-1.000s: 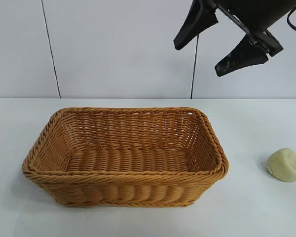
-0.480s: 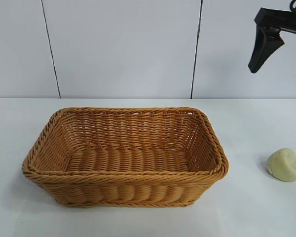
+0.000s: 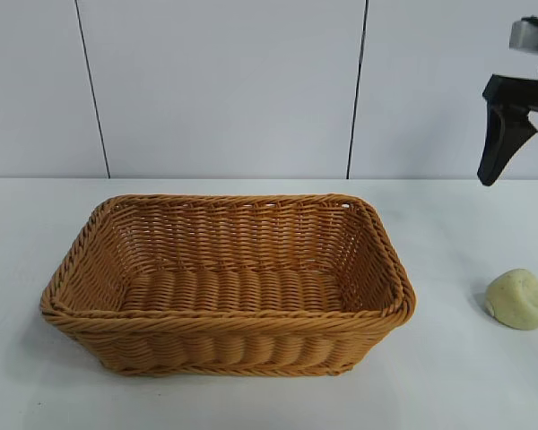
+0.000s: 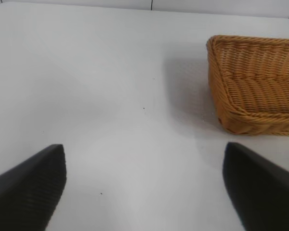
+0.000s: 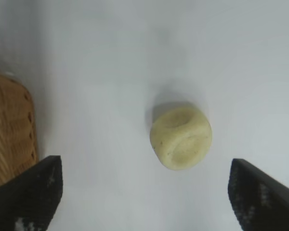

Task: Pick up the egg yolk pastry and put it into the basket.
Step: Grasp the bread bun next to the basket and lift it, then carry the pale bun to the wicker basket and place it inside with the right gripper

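Note:
The egg yolk pastry [image 3: 518, 299], a pale yellow-cream lump, lies on the white table to the right of the basket [image 3: 227, 321]; nothing shows inside the orange-tan wicker basket. My right gripper [image 5: 143, 163] hangs open high above the pastry [image 5: 181, 137], which lies below the gap between its fingers and touches neither. In the exterior view only one of its black fingers [image 3: 502, 143] shows, at the right edge. My left gripper [image 4: 144, 148] is open over bare table beside a corner of the basket [image 4: 231, 113]. It holds nothing and is out of the exterior view.
The white table [image 3: 457, 385] runs back to a pale panelled wall [image 3: 224, 90]. A corner of the basket [image 5: 12, 130] shows at the edge of the right wrist view, apart from the pastry.
The right gripper has swung from above the basket's right end out to the right and lower, partly leaving the exterior view. Basket and pastry have not moved.

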Robot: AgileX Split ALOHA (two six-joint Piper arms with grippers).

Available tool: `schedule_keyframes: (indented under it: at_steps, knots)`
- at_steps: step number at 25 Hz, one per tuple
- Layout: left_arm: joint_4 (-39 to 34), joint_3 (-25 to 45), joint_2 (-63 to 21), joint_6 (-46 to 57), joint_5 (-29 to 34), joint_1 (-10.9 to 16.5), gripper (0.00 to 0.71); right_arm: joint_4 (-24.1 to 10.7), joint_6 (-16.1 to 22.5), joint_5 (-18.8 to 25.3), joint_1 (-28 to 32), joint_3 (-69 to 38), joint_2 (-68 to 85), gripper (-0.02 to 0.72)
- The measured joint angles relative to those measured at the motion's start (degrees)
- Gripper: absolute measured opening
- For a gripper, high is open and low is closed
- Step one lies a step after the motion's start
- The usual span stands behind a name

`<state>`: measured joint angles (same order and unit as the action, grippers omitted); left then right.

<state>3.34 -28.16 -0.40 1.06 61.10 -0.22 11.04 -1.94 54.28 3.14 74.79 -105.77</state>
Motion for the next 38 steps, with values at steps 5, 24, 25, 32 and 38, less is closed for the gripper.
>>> schedule_keyframes:
  at_steps: [5, 24, 25, 32, 38]
  knots:
    - [0.0, 0.0, 0.0, 0.0, 0.0, 0.0, 0.682, -2.1, 0.5, -0.4, 0.0, 0.0, -6.3, 0.642]
    - [0.0, 0.0, 0.0, 0.0, 0.0, 0.0, 0.682, -2.9, 1.1, -3.1, 0.0, 0.0, -14.6, 0.276]
    - [0.0, 0.0, 0.0, 0.0, 0.0, 0.0, 0.682, -2.9, 1.1, -3.1, 0.0, 0.0, -14.6, 0.238]
    - [0.0, 0.0, 0.0, 0.0, 0.0, 0.0, 0.682, -3.1, 1.1, -2.8, 0.0, 0.3, -12.5, 0.167]
    - [0.0, 0.0, 0.0, 0.0, 0.0, 0.0, 0.682, -3.1, 0.7, 1.3, 0.0, 5.1, -5.6, 0.160]
